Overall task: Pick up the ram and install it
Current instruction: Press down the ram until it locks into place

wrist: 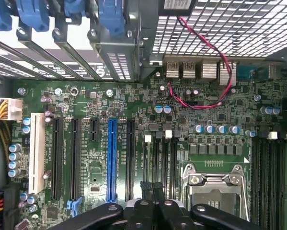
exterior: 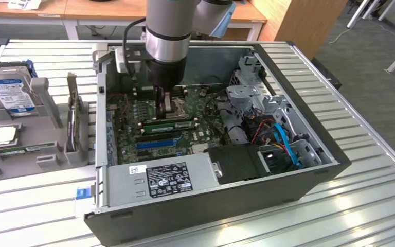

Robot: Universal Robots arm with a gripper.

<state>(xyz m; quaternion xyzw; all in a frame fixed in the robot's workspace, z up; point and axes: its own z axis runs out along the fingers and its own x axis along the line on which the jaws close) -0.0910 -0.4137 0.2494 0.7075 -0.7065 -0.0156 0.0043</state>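
Inside the open case on the table, the end effector hangs low over the motherboard, fingers pressed together. The ram lies in a slot just below it, beside the CPU socket

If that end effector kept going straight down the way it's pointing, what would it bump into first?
Most likely the ram lying in its slot on the motherboard, right below the shut end effector; depth is hard to judge.

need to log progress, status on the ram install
Pincer shut, low inside the case. Ram lies along a memory slot right under the tips; seated or not, cannot tell. Nothing between them.
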